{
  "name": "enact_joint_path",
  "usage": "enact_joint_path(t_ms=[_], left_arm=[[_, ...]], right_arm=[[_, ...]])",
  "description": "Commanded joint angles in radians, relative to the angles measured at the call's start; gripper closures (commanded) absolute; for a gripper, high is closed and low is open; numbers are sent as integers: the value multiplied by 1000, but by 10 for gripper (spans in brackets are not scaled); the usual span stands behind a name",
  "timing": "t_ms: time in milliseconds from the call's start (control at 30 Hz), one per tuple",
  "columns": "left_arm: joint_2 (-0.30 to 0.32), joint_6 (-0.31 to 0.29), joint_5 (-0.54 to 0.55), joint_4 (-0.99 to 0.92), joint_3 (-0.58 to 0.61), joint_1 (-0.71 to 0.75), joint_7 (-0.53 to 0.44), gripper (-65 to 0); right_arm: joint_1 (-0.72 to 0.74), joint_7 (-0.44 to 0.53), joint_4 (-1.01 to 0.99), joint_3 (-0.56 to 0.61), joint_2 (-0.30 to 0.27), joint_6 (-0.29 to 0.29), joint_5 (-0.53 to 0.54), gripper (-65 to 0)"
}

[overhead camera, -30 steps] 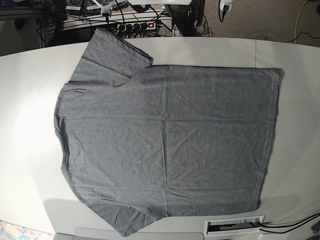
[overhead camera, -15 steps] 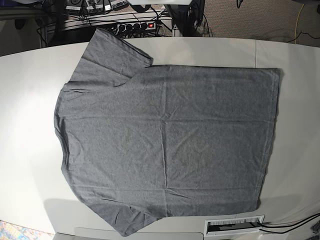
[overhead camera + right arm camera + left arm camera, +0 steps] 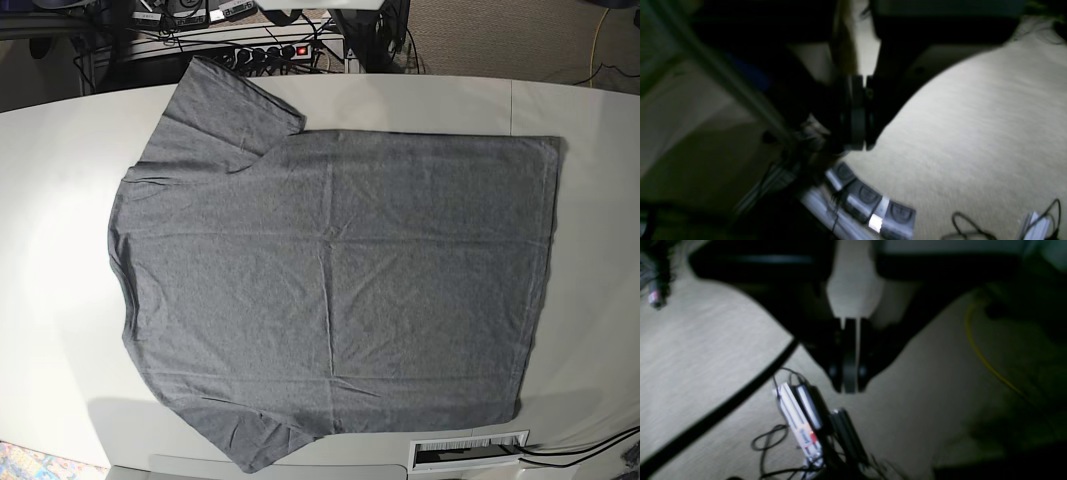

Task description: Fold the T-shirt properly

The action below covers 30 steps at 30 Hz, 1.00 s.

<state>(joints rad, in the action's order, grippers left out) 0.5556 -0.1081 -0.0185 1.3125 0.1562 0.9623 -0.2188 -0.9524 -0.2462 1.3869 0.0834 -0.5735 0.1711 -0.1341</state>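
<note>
Shirt: the plain heather-grey cotton T-shirt (image 3: 330, 285) lies spread flat on the white table (image 3: 50, 220).
Progress: no fold made; every fold remains.
Hands: left gripper (image 3: 849, 386) and right gripper (image 3: 858, 145) closed, empty, off the cloth.

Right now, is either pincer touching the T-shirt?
Apart. The base view shows the whole T-shirt lying flat with no arm over it; both wrist views show the left pincer and right pincer shut above carpet.

T-shirt (image 3: 330, 290) flat across the table (image 3: 50, 250), power strip (image 3: 268, 51) behind its far edge
</note>
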Motion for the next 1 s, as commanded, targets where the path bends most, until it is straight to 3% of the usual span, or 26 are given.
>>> enact_joint_path(t_ms=[0,200,300,433,633,967], left_arm=[[18,18,-17,32,-2,37,-18,0],[29,200,-160,189,-7,136,-14,0],[29,246,-201,253,-31,181,-15,0],[35,247,-225,339,-98,236,-14,0],[92,247,-224,487,-212,347,-14,0],[96,247,-207,666,-322,347,-6,0]], right_arm=[[-34,0,35,-21,-14,-11,-8,0],[-117,-14,205,-109,-14,-14,-28,0],[-149,-19,280,-134,-19,-14,-89,0],[-172,-65,374,-138,-42,-14,-108,0],[-189,-117,489,-138,-42,-14,-152,0],[-201,-233,705,-138,-42,-15,-242,0]])
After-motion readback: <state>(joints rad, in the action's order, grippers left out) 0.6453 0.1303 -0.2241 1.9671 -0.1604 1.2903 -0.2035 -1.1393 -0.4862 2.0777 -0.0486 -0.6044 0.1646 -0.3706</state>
